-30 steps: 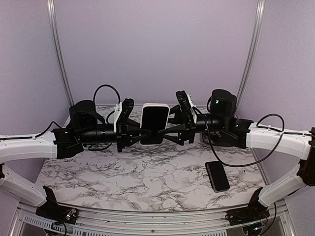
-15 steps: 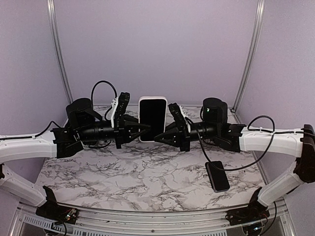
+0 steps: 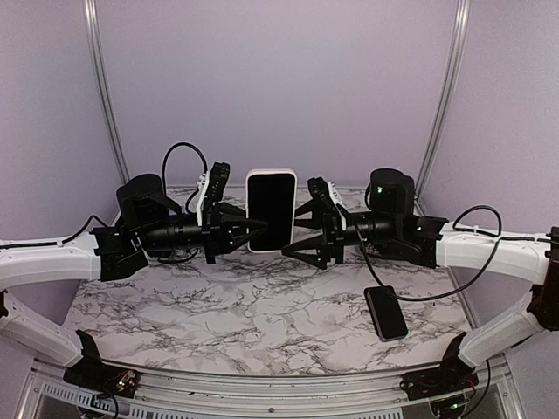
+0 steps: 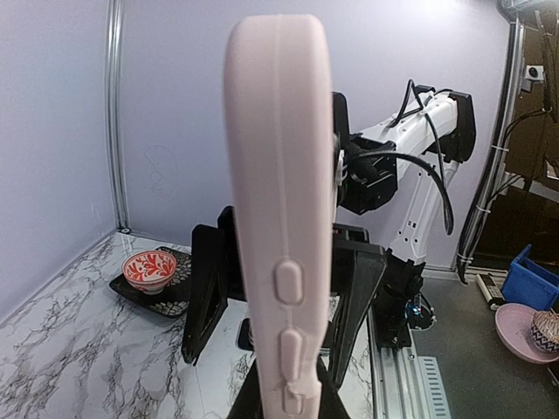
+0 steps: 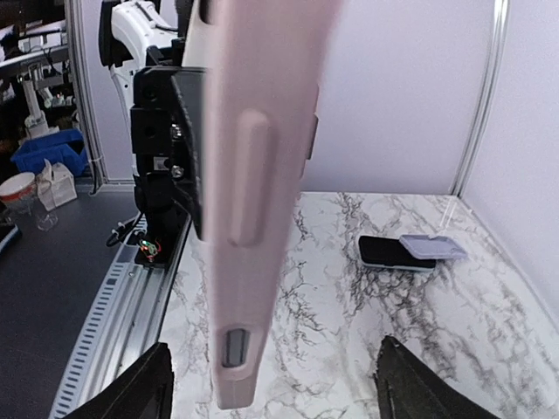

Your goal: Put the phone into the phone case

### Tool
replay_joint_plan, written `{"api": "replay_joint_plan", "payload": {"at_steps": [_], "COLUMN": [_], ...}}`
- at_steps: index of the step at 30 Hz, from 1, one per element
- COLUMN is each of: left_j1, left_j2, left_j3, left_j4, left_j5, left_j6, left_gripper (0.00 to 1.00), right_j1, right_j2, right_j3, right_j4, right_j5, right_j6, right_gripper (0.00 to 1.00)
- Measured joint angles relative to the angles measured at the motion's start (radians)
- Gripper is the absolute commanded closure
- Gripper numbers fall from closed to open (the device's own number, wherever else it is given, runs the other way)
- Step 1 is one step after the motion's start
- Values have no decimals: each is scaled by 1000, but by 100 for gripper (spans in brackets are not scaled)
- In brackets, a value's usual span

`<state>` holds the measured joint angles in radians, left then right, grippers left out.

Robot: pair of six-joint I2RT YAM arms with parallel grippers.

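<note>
Marble table (image 3: 262, 323): black handset (image 3: 386, 312) well apart from jaws.
Left gripper (image 3: 258, 229): clenched on phone case (image 4: 279, 218).
Right gripper (image 3: 293, 237): just released, flanking case.
Meaning: phone (image 3: 271, 208) looks seated.
</note>
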<state>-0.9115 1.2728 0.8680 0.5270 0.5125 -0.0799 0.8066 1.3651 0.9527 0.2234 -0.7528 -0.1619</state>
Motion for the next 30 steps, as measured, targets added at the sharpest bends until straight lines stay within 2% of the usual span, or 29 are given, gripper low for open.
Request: {"api": "replay_joint_plan", "payload": {"at_steps": [2, 7, 10, 11, 14, 15, 17, 18, 20, 23, 27, 30], "left_j1": [0, 0, 0, 0, 0, 1, 1, 1, 1, 8, 39, 70], "left_j2": [0, 0, 0, 0, 0, 0, 0, 0, -2, -23, -46, -40], "left_j3": [0, 0, 0, 0, -2, -2, -2, -2, -3, -14, -20, -6], "left_j4": [0, 0, 0, 0, 5, 5, 6, 6, 16, 28, 0, -87], "left_j5": [0, 1, 2, 2, 3, 2, -3, -11, -48, -138, -373, -566], "left_j6": [-3, -6, -7, -7, 32, 36, 34, 29, 5, -25, -65, -95], "left_gripper": [100, 100, 100, 100, 100, 96, 50, 32, 13, 3, 1, 1], "right_j1": [-3, 1, 6, 7, 8, 7, 0, -5, -19, -68, -168, -230], "right_j2": [-27, -37, -26, -23, -18, -16, -16, -14, -6, 18, 74, 134], "right_j3": [2, 64, 98, 103, 108, 111, 113, 114, 117, 117, 117, 108], "right_j4": [11, 51, 68, 75, 72, 69, 67, 66, 51, 2, -101, -121], "right_j5": [2, -20, -36, -42, -51, -50, -49, -50, -47, -9, 71, 68], "right_j6": [4, 40, 57, 60, 124, 136, 148, 158, 176, 224, 322, 407], "right_gripper": [37, 64, 94, 100, 100, 100, 100, 100, 100, 100, 100, 100]}}
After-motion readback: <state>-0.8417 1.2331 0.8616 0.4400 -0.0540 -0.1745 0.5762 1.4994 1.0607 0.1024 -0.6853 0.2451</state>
